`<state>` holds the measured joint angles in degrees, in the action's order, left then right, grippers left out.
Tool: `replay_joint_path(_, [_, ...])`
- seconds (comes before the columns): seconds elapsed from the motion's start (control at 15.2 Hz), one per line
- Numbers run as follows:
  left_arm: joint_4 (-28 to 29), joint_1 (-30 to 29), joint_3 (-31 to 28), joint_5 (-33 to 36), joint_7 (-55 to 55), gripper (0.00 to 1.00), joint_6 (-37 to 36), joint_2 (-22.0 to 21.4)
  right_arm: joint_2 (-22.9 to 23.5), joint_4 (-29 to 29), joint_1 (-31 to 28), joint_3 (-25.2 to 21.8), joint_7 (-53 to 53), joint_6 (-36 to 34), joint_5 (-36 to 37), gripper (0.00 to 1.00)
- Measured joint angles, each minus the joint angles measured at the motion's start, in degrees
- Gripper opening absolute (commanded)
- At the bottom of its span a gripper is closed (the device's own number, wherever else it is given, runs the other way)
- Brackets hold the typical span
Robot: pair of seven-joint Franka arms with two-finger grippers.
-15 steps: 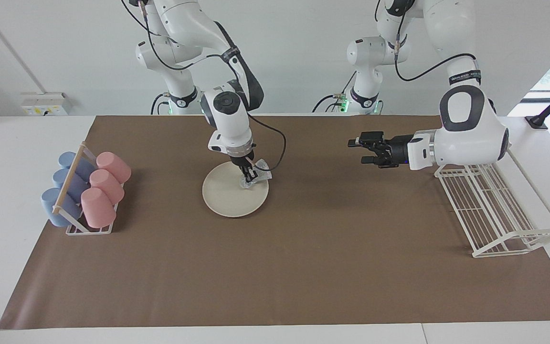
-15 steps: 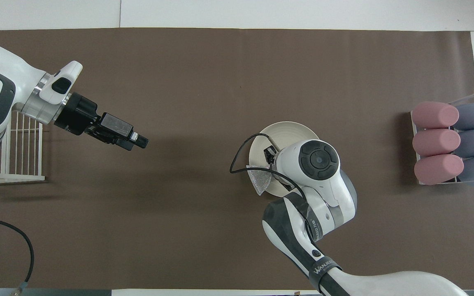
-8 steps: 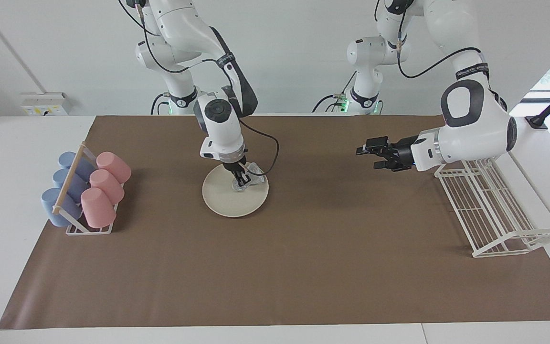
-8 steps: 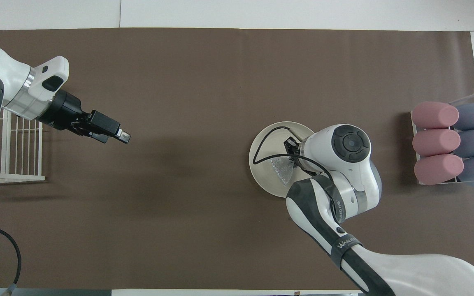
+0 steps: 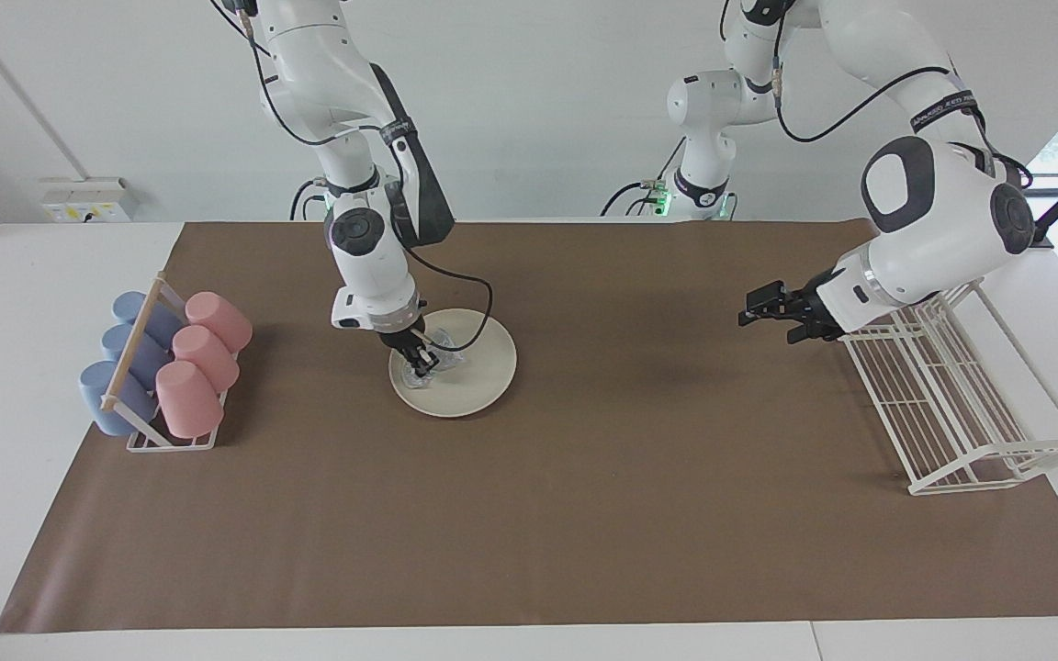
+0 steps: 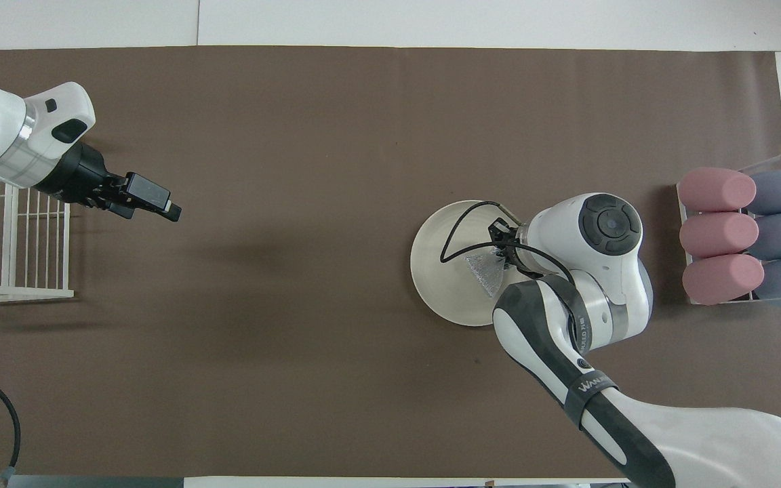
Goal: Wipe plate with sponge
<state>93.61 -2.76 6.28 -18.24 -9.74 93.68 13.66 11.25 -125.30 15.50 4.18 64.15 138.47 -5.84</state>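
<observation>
One crumpled, silvery sponge (image 5: 431, 360), pinched by the right gripper (image 5: 419, 356), seemingly presses the cream plate (image 5: 474, 367).

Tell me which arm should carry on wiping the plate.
Right. Its tool is shut on the sponge, pressed on the plate. The left tool waits over bare mat beside the wire rack, holding nothing.

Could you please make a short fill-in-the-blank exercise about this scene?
1. The right gripper holds the ____ on the plate.
2. The left gripper hangs in the air beside the white wire ____.
3. The cups in the holder are pink and ____.

Missing words: sponge; rack; blue
</observation>
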Motion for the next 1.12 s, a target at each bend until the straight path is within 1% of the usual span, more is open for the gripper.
replay_joint_path(0.07, [0.1, -0.5, -0.1, 0.0, 2.8, 1.0, 0.9, 0.0, 0.0, 0.0, 1.5, 0.0, 3.2, 0.6, 0.0, 0.0])
replay_joint_path(0.26, [0.9, -1.0, -0.1, 0.1, 8.6, 1.0, 4.1, 0.0, 0.8, -0.1, 8.1, 0.2, 15.6, 5.1, 0.0, 0.0])
replay_joint_path(0.33, [1.2, -1.0, -0.1, 0.1, 9.3, 1.0, 4.9, 0.0, 1.0, -0.1, 9.7, 0.3, 18.1, 5.9, 0.0, 0.0])
replay_joint_path(0.46, [1.5, -1.0, 0.0, 0.1, 9.9, 1.0, 5.5, 0.0, 1.2, -0.1, 10.3, 0.3, 18.4, 6.3, 0.0, 0.0])
replay_joint_path(0.66, [1.7, -1.0, 0.0, 0.1, 10.0, 1.0, 5.7, 0.0, 1.1, -0.1, 7.9, 0.3, 11.2, 6.3, -0.2, 0.0])
replay_joint_path(0.92, [1.7, -1.0, 0.0, 0.1, 10.1, 1.0, 5.8, 0.0, 1.2, 0.0, -0.4, 0.2, -5.4, 5.7, -0.3, 0.0])
replay_joint_path(0.99, [1.7, -1.0, 0.0, 0.1, 10.1, 1.0, 5.8, 0.0, 1.2, 0.0, -2.1, 0.2, -8.2, 5.5, -0.3, 0.0])
replay_joint_path(1.12, [1.7, -1.0, 0.0, 0.1, 10.2, 1.0, 5.8, 0.0, 1.2, -0.1, -3.1, 0.2, -9.8, 5.1, -0.4, 0.0])
